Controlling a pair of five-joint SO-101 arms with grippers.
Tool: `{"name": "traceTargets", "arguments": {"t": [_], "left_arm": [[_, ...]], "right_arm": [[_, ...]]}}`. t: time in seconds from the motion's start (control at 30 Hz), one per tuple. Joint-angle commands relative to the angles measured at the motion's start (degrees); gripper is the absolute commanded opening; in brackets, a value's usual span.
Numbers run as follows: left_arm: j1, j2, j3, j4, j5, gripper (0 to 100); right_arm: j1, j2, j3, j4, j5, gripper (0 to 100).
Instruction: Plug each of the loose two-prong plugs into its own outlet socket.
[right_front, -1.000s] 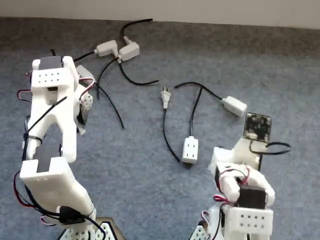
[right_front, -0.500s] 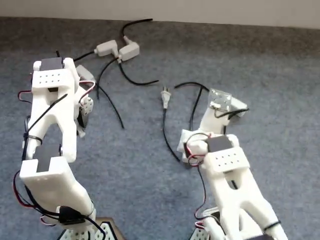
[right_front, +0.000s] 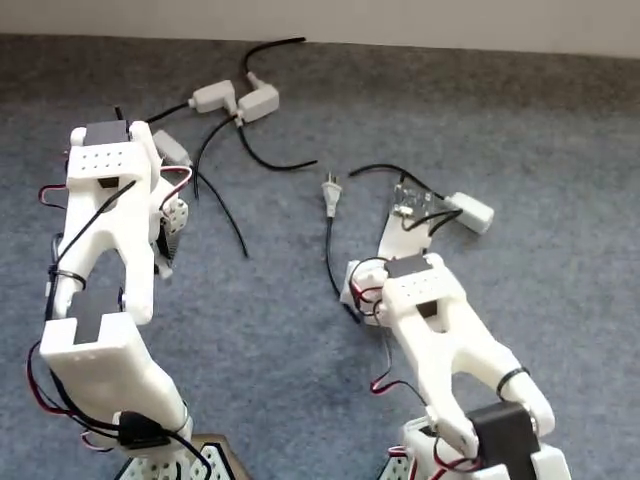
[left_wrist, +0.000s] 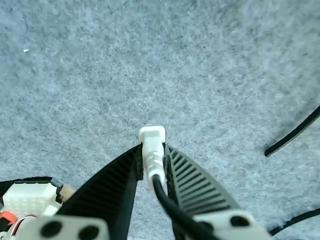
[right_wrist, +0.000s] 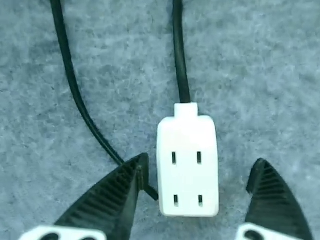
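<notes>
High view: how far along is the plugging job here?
Still under way, though the two white connectors at the far edge look joined. In hand: the left gripper is shut on a white cord end; the right gripper sits open around the outlet socket. Left: the two-prong plug lies loose on the carpet.

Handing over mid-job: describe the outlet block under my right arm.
On the grey carpet, find the right arm's open end effector. Between its jaws lies a white outlet block on a black cord. Unlike the joined white pair farther off, its four slots are empty.
</notes>
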Motion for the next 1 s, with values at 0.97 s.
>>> {"name": "traceTargets", "arguments": {"t": [0.97], "left_arm": [[-3.2,-0.4,-0.6,-0.7,-0.2,1]], "right_arm": [[-21.1,4.5,-21.3,-8.9,-31.7,6.2]]}}
